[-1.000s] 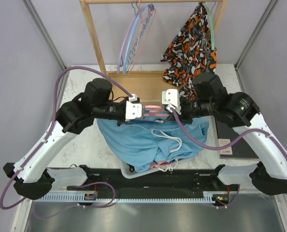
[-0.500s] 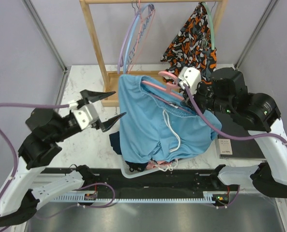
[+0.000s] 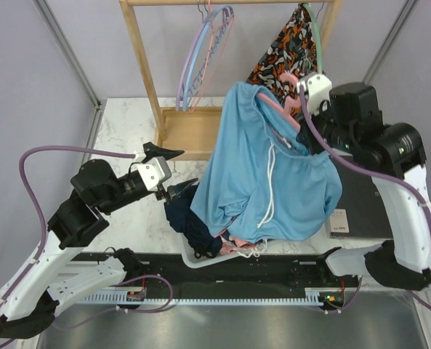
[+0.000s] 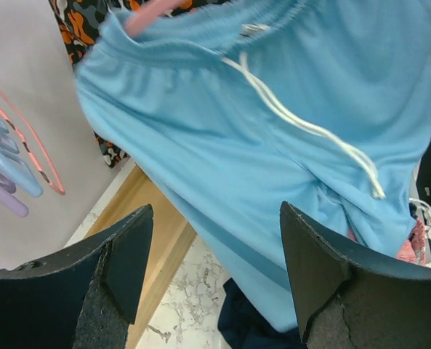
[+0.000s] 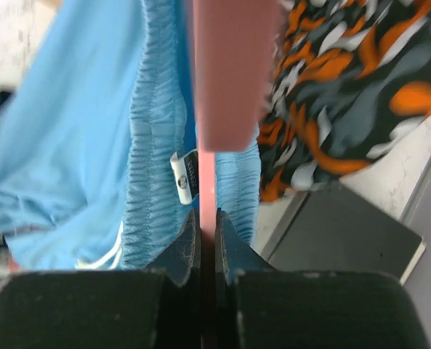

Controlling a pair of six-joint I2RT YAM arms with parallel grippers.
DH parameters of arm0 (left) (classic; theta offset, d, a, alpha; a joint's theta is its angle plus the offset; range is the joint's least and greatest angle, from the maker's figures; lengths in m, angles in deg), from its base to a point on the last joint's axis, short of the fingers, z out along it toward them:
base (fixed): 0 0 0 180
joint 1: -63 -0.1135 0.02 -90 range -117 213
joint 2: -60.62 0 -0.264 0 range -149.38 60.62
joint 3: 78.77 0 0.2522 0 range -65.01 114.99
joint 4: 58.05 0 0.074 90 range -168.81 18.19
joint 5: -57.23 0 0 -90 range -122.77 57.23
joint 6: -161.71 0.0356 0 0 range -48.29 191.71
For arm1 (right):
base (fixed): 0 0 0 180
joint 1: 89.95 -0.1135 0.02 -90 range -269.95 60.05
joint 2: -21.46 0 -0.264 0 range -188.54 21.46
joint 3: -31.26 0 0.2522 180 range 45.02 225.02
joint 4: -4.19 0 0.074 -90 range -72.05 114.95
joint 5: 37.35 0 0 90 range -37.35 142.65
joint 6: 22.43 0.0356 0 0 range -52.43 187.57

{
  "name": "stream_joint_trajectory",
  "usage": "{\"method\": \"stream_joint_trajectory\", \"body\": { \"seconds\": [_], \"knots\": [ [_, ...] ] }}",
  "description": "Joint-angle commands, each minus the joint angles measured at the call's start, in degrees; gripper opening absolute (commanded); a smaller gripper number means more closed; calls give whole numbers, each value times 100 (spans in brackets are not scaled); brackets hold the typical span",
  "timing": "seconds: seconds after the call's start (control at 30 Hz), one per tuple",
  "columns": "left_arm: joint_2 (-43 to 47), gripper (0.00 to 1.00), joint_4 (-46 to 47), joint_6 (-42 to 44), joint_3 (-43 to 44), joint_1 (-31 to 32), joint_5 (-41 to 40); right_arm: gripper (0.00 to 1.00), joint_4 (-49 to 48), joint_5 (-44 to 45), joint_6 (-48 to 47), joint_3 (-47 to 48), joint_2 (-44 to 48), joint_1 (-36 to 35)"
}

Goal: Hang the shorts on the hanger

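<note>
Shorts (image 3: 266,174): soft, light, limp, and prob. slippery on smooth plastic. They're draped by the waistband over the pink hanger (image 5: 233,73), held up in front of the wooden rack's (image 3: 139,51) right half. Handle via the hanger near its hook, not the cloth. R gripper (image 5: 208,218) is pinched tight on the hanger. L gripper (image 3: 174,171) is spread wide w/ nothing in it, just fwd of the rack base. White basket (image 3: 190,257), further fwd of the rack, holds dark navy clothing (image 3: 186,218); the rest is hidden.

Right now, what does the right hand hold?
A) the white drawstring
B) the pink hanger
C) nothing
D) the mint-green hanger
B: the right hand is shut on the pink hanger, with the blue shorts draped over it.
</note>
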Motion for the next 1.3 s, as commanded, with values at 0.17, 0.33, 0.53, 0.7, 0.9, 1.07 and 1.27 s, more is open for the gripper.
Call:
{"method": "stream_joint_trajectory", "body": {
  "seconds": [0.17, 0.33, 0.53, 0.7, 0.9, 1.07, 1.27],
  "knots": [
    [205, 77, 245, -308, -187, -4, 108, 0, -1364, 536, 776, 2763, -1904, 517],
    [302, 77, 245, -352, -319, -4, 170, 0, -2689, 458, 960, 2573, -2248, 806],
    [451, 77, 324, -466, -425, -13, 222, 0, -3606, 186, 1180, 2868, -2731, 1062],
    [618, 77, 324, -493, -548, -13, 231, 0, -4010, 71, 1285, 2922, -3048, 1211],
    [785, 77, 333, -537, -723, -13, 266, 0, -4151, -70, 1365, 2957, -3382, 1317],
    [926, 78, 315, -581, -785, -4, 231, 0, -4204, -131, 1479, 3098, -3680, 1457],
    [978, 78, 306, -616, -829, -13, 222, 0, -4300, -263, 1558, 3212, -3944, 1572]
  ]
}}
